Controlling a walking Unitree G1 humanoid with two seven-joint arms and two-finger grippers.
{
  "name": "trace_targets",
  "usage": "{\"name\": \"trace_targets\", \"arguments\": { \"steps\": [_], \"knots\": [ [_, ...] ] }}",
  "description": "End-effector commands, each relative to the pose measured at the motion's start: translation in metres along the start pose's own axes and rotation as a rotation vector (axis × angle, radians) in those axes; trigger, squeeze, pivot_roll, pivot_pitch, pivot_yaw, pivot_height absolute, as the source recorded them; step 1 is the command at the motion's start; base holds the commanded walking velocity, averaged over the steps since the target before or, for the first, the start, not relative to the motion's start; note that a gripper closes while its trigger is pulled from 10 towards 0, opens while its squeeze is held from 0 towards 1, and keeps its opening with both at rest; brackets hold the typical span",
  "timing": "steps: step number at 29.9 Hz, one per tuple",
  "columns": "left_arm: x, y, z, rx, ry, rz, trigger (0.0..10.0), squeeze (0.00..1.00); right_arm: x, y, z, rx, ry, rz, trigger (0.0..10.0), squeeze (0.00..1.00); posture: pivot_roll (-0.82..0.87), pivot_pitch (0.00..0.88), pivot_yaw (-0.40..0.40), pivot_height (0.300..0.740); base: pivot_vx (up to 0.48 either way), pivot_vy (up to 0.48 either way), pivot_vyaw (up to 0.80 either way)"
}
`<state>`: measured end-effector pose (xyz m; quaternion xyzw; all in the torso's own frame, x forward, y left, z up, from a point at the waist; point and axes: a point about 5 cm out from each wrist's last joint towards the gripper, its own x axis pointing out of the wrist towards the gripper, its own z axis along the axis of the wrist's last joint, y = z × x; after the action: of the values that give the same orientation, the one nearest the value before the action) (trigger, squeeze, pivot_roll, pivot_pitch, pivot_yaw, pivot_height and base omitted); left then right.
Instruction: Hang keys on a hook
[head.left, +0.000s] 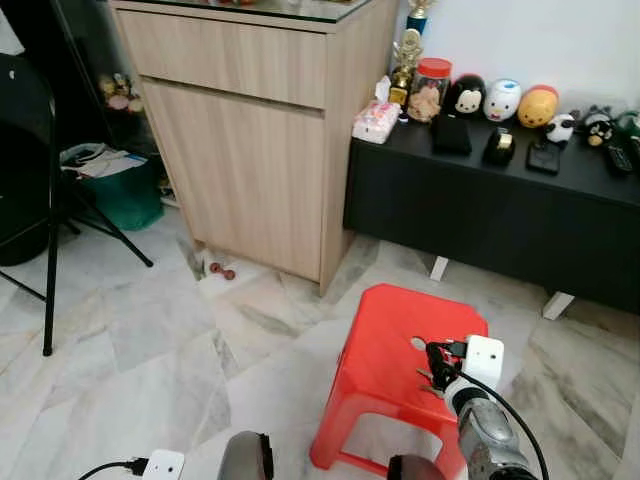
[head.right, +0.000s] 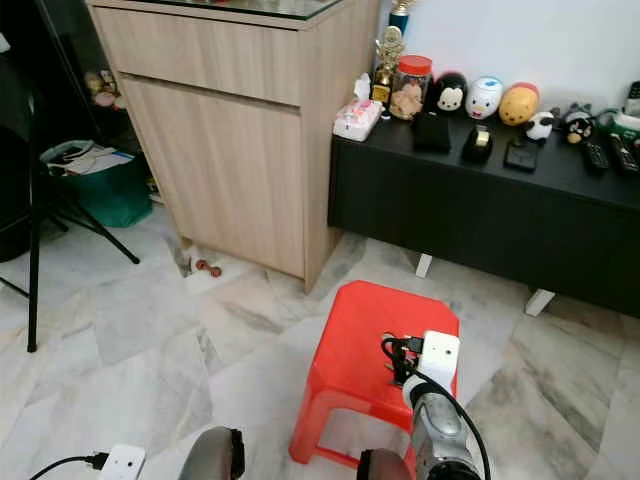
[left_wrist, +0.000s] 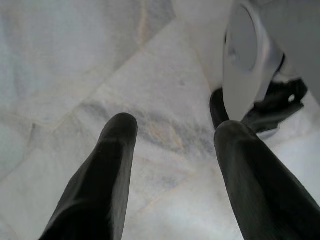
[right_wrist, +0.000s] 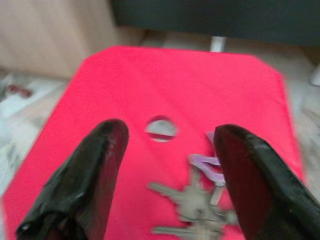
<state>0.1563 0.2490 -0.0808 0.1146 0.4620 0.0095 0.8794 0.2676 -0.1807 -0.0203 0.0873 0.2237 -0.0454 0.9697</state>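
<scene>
Red plastic makes up the low stool (right_wrist: 150, 90) that carries the keys (right_wrist: 197, 205), a small bunch of silver keys on a pale ring lying on the seat just beside the round hole (right_wrist: 161, 128) in its middle. The right gripper (right_wrist: 167, 145) hangs over that seat with its two black fingers (right_wrist: 95, 170) spread wide apart and nothing held between them; the keys lie between the fingers and nearer the base of one of them, partly hidden by it, while the hole sits between the fingertips a little beyond the bunch. From the head camera the right gripper (head.left: 437, 372) shows above the near side of the stool (head.left: 385, 350), with a white box and a black cable on its wrist. Beyond the fingertips, across pale marble floor (head.left: 150, 340), stand a light wooden cabinet (head.left: 240, 140) and a long black bench (head.left: 500, 200) loaded with small figurines, a jar with a red lid (head.left: 431, 88) and a trophy (head.left: 406, 60). The left gripper (left_wrist: 172, 132) hangs low over the marble floor, its fingers (left_wrist: 107, 170) also spread with nothing between them; beside one fingertip is a grey and black part of the robot's own body. A black folding chair and a green bin (head.left: 125, 190) sit well off to the left
</scene>
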Motion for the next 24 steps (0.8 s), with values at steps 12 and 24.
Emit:
{"name": "trace_targets", "arguments": {
  "steps": [12, 24],
  "knots": [
    [-0.002, 0.002, -0.007, 0.004, 0.024, -0.001, 10.0, 0.00, 0.001, -0.001, 0.003, 0.020, -0.014, -0.021, 10.0, 0.00, 0.06, 0.015, -0.022, 0.591, 0.282, 0.000, 0.13],
    [-0.002, 0.002, -0.007, 0.001, 0.022, 0.005, 10.0, 0.00, -0.011, -0.018, -0.012, 0.151, -0.029, -0.162, 10.0, 0.00, 0.06, 0.021, -0.024, 0.591, 0.043, 0.000, 0.00]
  ]
}}
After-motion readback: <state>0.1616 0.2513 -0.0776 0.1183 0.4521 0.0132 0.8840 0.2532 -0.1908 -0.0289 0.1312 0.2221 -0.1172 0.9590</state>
